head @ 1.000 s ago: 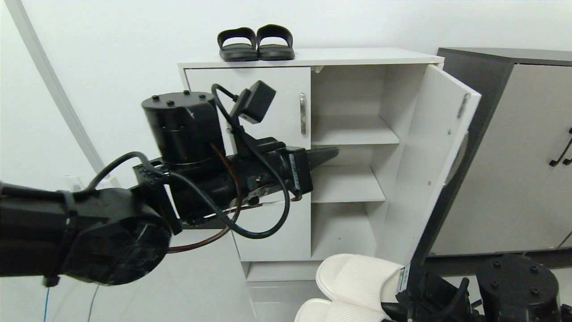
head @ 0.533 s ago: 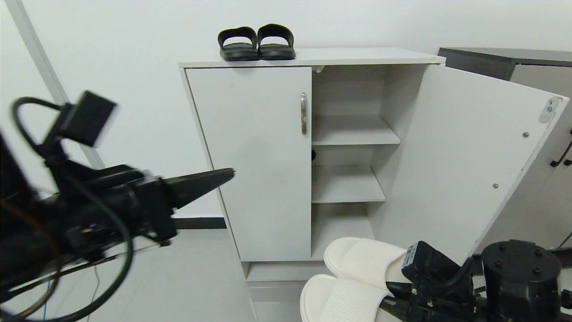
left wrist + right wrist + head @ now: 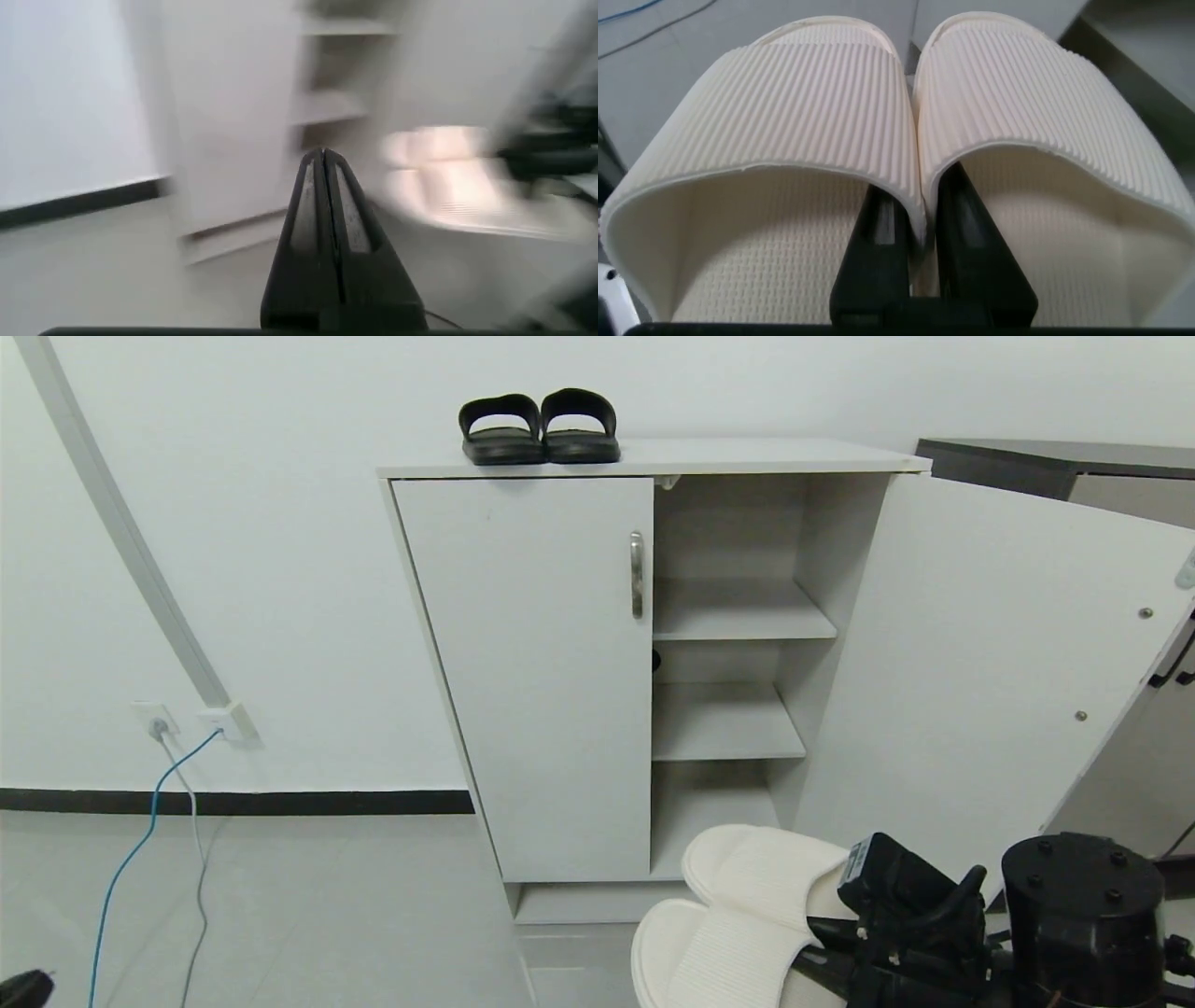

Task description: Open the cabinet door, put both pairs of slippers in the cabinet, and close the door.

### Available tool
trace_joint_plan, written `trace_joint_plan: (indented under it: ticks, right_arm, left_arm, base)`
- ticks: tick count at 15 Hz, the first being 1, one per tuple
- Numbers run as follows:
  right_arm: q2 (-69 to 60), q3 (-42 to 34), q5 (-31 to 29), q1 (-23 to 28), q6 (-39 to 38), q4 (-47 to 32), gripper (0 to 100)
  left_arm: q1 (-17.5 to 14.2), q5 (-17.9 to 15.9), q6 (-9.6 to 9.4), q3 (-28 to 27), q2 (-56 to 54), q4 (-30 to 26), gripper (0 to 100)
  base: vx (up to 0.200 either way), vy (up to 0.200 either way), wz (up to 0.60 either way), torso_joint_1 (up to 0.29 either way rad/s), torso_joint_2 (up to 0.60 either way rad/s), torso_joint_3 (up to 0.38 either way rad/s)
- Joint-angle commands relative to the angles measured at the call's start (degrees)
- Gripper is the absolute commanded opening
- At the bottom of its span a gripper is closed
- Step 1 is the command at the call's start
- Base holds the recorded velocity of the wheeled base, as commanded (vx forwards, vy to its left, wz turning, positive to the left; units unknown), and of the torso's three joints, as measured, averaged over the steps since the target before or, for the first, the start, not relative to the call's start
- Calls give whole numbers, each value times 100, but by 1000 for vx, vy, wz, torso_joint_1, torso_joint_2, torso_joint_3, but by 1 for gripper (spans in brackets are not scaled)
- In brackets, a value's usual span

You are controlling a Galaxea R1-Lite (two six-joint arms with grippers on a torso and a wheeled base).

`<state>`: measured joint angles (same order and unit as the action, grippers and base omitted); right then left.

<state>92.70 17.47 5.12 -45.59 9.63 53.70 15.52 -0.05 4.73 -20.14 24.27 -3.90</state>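
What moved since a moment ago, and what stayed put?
The left tool, shut, pulled back from the cabinet front, down to the robot's left. The right door swung wider open. The right tool kept its grip on the white slippers. The black slippers stayed on top; the left door stayed closed.

Plain indoor room, white cabinet [image 3: 523, 663], wall sockets [image 3: 191, 721]

The white cabinet [image 3: 523, 709] stands on the pale tiled floor [image 3: 327, 915] against the wall. A pair of black slippers [image 3: 540, 427] sits on the left half of its top [image 3: 766, 455], side by side and touching, toes toward the wall. A dark grey cabinet [image 3: 1055, 462] stands just right of it. Left of the white cabinet, a blue cable [image 3: 121, 877] trails across the floor.
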Motion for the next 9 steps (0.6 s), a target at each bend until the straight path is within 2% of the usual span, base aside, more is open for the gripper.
trace_joint_plan:
  ticks: [1, 2, 4, 6, 7, 9]
  right_arm:
    - [12, -7, 15, 59, 4, 0, 0]
    - [12, 2, 7, 50, 13, 0, 0]
    - [20, -7, 7, 50, 13, 0, 0]
    - [29, -7, 15, 50, 4, 0, 0]
    - [29, -15, 7, 50, 4, 0, 0]
    - [38, -15, 7, 50, 21, 0, 0]
  left_arm:
    - [-954, 260, -148, 722, -1249, -137, 0]
    - [-1253, 260, -148, 880, -1425, -128, 0]
    - [-1613, 260, -157, 1161, -1803, -128, 0]
    - [-1640, 207, -192, 1557, -2269, -128, 0]
    - [-1569, 163, -280, 1671, -2427, -85, 0]
    - [-1561, 14, -385, 1724, -2427, 82, 0]
  base:
    - [0, 0, 0, 0, 0, 0]
    - [0, 0, 0, 0, 0, 0]
    - [0, 0, 0, 0, 0, 0]
    - [0, 0, 0, 0, 0, 0]
    - [0, 0, 0, 0, 0, 0]
    - [0, 0, 0, 0, 0, 0]
